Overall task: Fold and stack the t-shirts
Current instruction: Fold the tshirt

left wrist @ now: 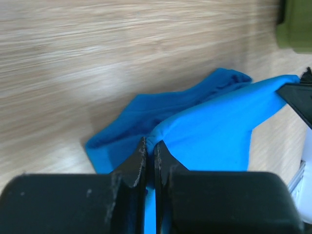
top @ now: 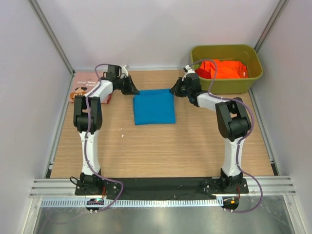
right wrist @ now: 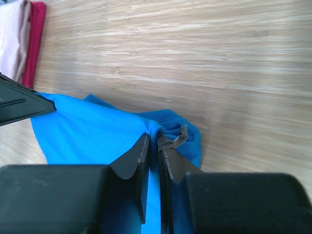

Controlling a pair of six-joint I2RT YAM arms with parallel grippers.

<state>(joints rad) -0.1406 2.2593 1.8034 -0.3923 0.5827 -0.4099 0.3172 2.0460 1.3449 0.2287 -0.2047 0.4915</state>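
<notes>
A bright blue t-shirt [top: 154, 107] lies folded into a rectangle at the middle back of the table. My left gripper [top: 133, 90] is shut on its far left corner; the left wrist view shows the cloth [left wrist: 214, 131] pinched between the jaws. My right gripper [top: 171, 90] is shut on its far right corner, with blue cloth [right wrist: 92, 131] between the jaws. A folded pink t-shirt [top: 84, 86] with brown print lies at the far left on a red one [top: 106, 99]. An orange t-shirt [top: 222, 68] lies in the bin.
The olive-green plastic bin [top: 254, 59] stands at the back right corner, close behind my right arm. White walls enclose the table on three sides. A small white speck [top: 122, 128] lies on the wood left of the blue shirt.
</notes>
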